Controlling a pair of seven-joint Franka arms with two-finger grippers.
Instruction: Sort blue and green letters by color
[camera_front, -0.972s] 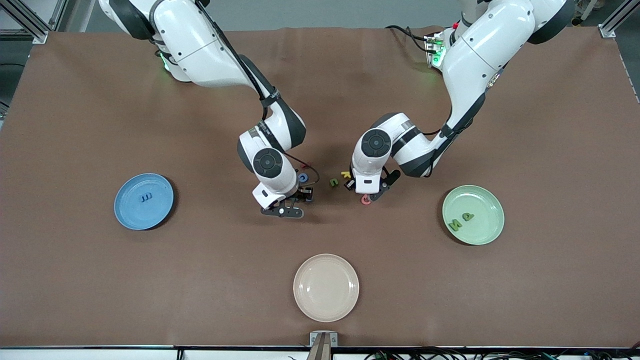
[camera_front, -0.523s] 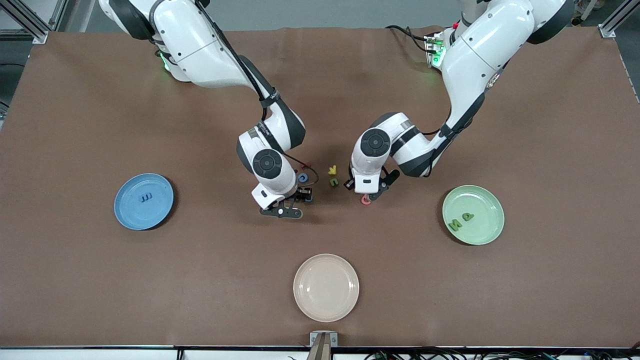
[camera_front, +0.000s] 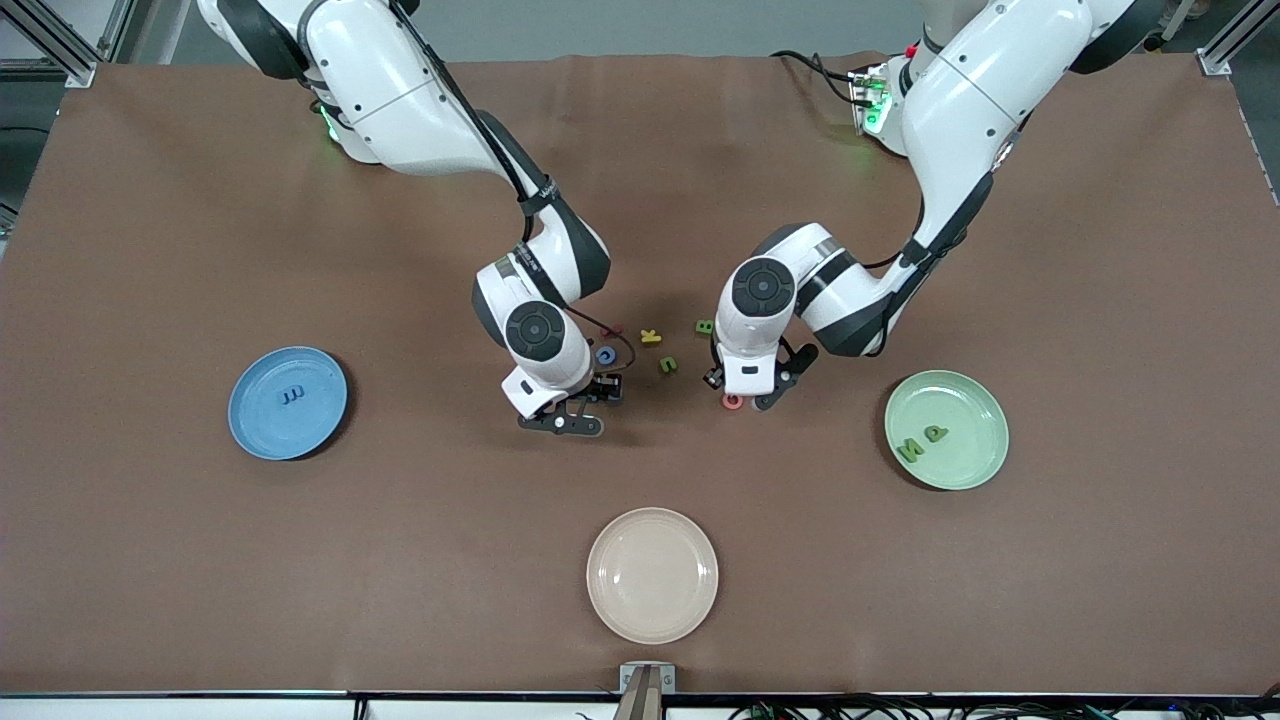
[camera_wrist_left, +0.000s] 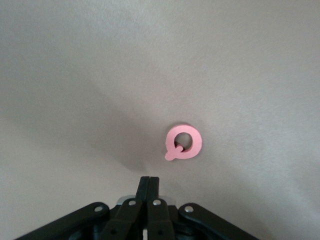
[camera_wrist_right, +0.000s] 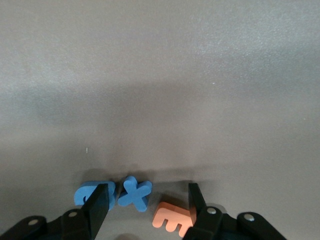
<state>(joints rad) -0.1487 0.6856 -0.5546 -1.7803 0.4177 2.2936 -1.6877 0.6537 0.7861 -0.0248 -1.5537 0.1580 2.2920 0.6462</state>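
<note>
My right gripper (camera_front: 603, 393) is open and low over the table, its jaws around a blue X (camera_wrist_right: 134, 193). A second blue letter (camera_wrist_right: 86, 194) sits partly hidden by one finger (camera_wrist_right: 100, 202). A blue ring-shaped letter (camera_front: 605, 355) lies beside that hand. A green letter (camera_front: 668, 365) and a green B (camera_front: 705, 326) lie between the two hands. My left gripper (camera_front: 747, 393) is shut and empty (camera_wrist_left: 149, 179) beside the pink ring letter (camera_wrist_left: 184, 142). The blue plate (camera_front: 250, 420) holds one blue letter (camera_front: 291, 396). The green plate (camera_front: 975, 400) holds two green letters (camera_front: 912, 449) (camera_front: 936, 434).
An orange E (camera_wrist_right: 172, 219) lies by the right gripper's other finger (camera_wrist_right: 196, 200). A yellow K (camera_front: 650, 336) and a dark red letter (camera_front: 615, 330) lie among the middle letters. A beige plate (camera_front: 652, 574) stands nearest the front camera.
My left hand has shifted toward the left arm's end, and the green B now shows. The yellow K has slid toward the right arm's end. My right hand has barely moved.
</note>
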